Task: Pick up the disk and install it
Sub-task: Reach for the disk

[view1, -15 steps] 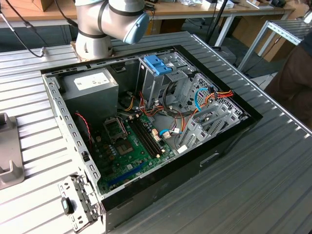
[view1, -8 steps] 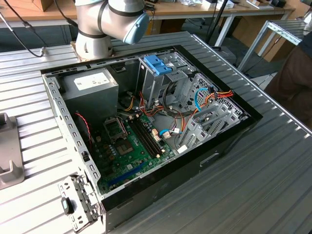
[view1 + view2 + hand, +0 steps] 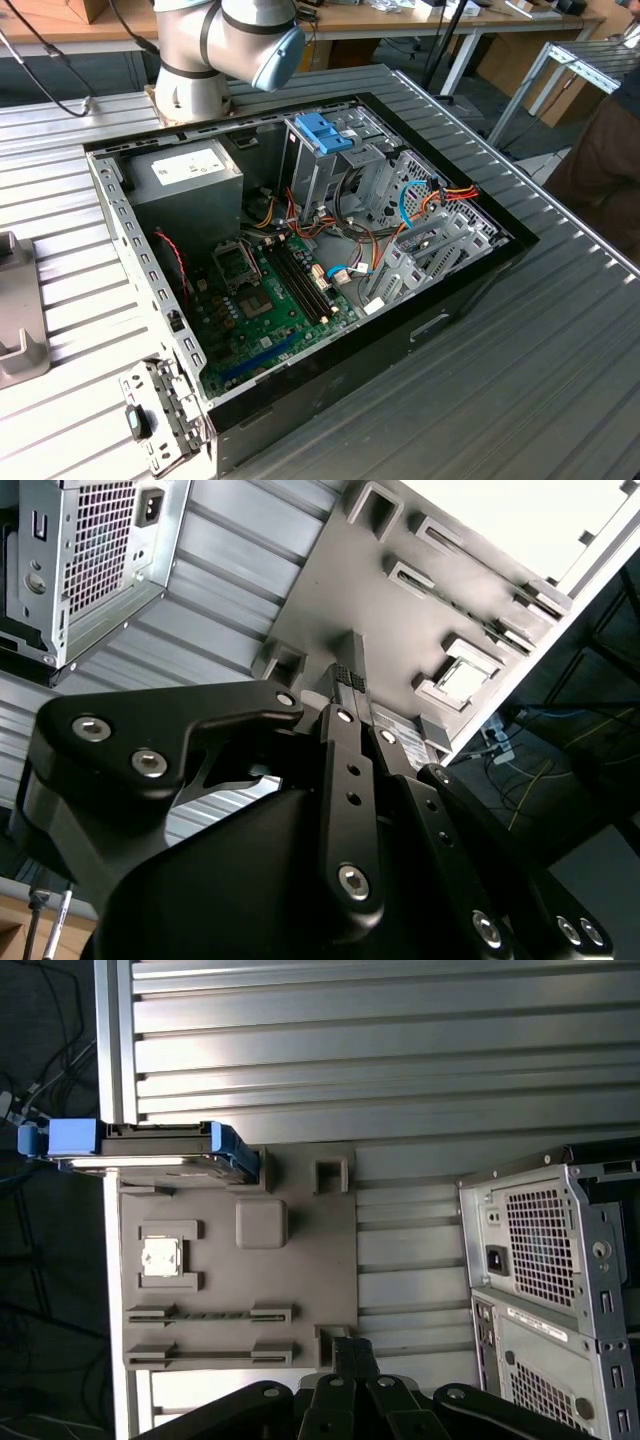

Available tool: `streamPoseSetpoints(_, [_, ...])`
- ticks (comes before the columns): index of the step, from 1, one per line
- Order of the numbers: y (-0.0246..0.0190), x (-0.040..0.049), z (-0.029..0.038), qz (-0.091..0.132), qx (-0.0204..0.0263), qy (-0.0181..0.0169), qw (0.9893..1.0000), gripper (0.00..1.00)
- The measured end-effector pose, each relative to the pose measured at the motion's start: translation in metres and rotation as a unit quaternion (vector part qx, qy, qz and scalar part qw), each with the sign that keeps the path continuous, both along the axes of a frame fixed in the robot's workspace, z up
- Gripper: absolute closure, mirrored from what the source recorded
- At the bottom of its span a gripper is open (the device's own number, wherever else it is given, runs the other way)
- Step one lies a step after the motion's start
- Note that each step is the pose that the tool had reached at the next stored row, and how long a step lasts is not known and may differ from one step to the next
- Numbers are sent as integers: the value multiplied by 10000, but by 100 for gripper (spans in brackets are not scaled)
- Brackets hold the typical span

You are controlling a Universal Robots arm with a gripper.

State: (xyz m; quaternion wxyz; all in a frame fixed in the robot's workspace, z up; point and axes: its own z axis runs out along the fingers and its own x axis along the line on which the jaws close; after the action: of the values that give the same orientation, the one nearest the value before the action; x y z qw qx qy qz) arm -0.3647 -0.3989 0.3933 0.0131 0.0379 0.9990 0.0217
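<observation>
Blue-framed, dark metal disk lies at the edge of the moulded grey tray in the first wrist view. The black gripper, jaws together and empty, is apart from it. The exterior view shows the open computer case.

A robot arm of thick silver-grey cylindrical segments, with a rounded light-blue cap on one joint. Its gripper is matt black, made of flat angular linkage plates fastened with silver hex-socket screws. The narrow tips carry finely ribbed pads.
</observation>
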Motion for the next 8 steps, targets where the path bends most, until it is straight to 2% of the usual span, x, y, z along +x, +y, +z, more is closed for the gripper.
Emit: streamPoseSetpoints(8, [0, -61, 0, 0, 0, 0, 10000, 90])
